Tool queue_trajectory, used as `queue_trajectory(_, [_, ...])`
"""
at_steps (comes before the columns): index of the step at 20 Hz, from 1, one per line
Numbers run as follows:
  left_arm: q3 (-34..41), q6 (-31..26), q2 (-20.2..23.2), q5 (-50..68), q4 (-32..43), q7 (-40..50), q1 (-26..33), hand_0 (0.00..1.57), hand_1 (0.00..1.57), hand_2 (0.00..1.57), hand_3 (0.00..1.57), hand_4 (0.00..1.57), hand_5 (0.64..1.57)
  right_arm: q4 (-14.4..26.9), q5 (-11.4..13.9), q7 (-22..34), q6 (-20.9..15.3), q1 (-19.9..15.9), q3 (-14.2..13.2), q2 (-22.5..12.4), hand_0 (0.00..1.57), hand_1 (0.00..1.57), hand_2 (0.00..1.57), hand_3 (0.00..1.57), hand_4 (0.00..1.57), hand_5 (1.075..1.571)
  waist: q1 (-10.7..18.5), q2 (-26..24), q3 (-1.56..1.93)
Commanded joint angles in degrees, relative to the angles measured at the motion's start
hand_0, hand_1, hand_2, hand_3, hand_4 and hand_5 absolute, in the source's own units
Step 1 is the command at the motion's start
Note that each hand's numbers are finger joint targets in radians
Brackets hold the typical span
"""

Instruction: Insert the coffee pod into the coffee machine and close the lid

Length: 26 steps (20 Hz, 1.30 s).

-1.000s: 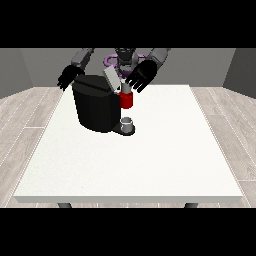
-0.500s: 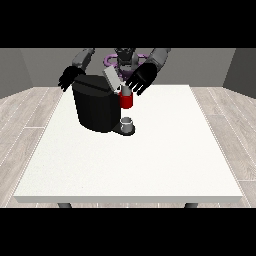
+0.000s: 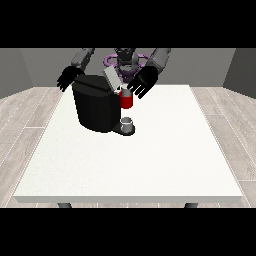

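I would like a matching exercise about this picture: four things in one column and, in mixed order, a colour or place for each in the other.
Things:
1. coffee machine
2. small cup
3. lid
4. hand at the view's left

Descriptions:
A. grey, standing on the machine's base
B. black, on the white table
C. raised and tilted, light grey
D. behind the machine's far corner, touching nothing visible

Pairs: 1-B, 2-A, 3-C, 4-D
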Motion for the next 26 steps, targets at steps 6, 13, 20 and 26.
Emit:
queue_trajectory(6, [-0.86,-2.88,-0.23,-1.07,-0.18,3.21,-4.80,1.16,1.16,1.19,1.06,0.46,1.571,3.60,-0.64,-3.09,-0.24,-2.73,-1.67,0.08,0.00,0.00,0.00,0.00,0.37,1.571,0.48,2.71,-0.03])
queue_trajectory(13, [-1.03,0.21,-0.08,-2.34,-0.23,0.61,-0.17,1.06,1.06,1.11,0.94,0.39,1.571,2.93,-2.20,-3.61,2.55,0.21,-2.90,-2.31,0.00,0.00,0.00,0.00,0.44,1.571,0.32,1.23,-0.05])
queue_trajectory(20, [-0.53,-1.80,2.18,-2.28,0.54,-2.51,-0.70,1.07,1.07,1.12,0.93,0.37,1.571,0.84,-2.41,2.44,1.53,-3.57,-3.29,-3.56,0.00,0.00,0.00,0.00,0.46,1.571,0.78,0.97,-0.08])
queue_trajectory(26, [-4.23,-4.94,2.12,-5.39,-0.23,-2.96,0.00,0.00,0.00,0.00,0.00,0.00,1.571,4.23,-2.35,-3.60,2.14,0.44,-2.96,-1.88,0.00,0.00,0.00,0.00,0.42,1.571,1.40,0.43,-0.04])
